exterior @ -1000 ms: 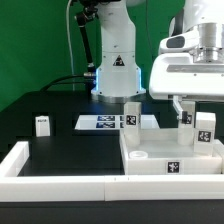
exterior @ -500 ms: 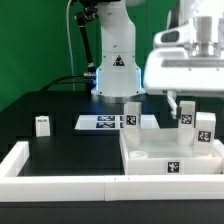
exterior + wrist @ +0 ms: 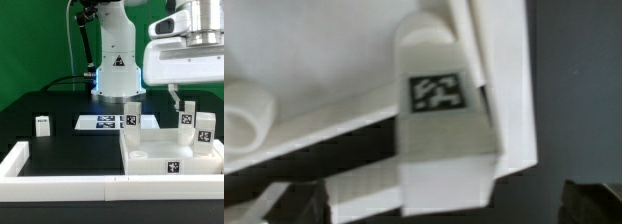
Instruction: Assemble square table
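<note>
The white square table top (image 3: 147, 166) lies at the exterior view's right, a tag on its front edge. Three tagged white legs stand upright in it: one at the back left corner (image 3: 131, 115) and two at the right (image 3: 186, 119) (image 3: 204, 128). A further leg (image 3: 42, 125) lies alone on the black surface at the left. My gripper (image 3: 193, 100) hangs open above the two right legs and touches none of them. In the wrist view a tagged leg (image 3: 441, 100) stands in a corner of the top (image 3: 304, 60), below my open gripper (image 3: 429, 206), whose dark fingertips (image 3: 267, 205) show on either side.
The marker board (image 3: 103, 122) lies flat behind the middle. White wall bars edge the black surface along the front (image 3: 60, 186) and at the left (image 3: 14, 158). The arm's base (image 3: 117, 62) stands at the back.
The gripper has risen straight up from the right-hand legs, staying open. The legs and the top have not moved.
</note>
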`<state>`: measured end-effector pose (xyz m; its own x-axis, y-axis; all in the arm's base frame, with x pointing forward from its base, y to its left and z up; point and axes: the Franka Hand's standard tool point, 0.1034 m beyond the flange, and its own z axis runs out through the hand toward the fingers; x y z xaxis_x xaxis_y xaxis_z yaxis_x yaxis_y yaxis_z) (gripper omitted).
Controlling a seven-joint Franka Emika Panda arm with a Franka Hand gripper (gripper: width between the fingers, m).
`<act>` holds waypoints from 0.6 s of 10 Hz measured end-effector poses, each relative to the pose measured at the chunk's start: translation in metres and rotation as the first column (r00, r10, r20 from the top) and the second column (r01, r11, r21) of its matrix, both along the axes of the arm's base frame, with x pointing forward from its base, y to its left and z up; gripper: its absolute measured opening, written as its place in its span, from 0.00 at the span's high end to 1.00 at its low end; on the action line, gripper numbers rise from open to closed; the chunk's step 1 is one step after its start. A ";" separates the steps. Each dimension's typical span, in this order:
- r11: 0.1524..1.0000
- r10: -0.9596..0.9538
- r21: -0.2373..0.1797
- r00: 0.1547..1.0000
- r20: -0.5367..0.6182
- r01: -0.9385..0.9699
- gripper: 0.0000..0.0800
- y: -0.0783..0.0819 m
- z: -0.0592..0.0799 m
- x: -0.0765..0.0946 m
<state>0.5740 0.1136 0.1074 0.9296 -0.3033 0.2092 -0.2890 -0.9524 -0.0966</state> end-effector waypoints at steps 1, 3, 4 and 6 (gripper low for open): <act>1.000 -0.007 0.018 0.998 -0.059 0.008 0.19 -0.003 -0.001 -0.002; 0.998 -0.013 0.062 0.979 -0.201 0.026 0.19 -0.007 0.000 -0.004; 0.997 0.065 0.046 0.983 -0.173 -0.058 0.19 -0.011 -0.003 0.004; 0.994 0.111 0.020 0.977 -0.182 -0.109 0.19 -0.010 -0.015 0.002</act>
<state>0.5765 0.1040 0.0924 0.9797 -0.1981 0.0299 -0.1960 -0.9787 -0.0616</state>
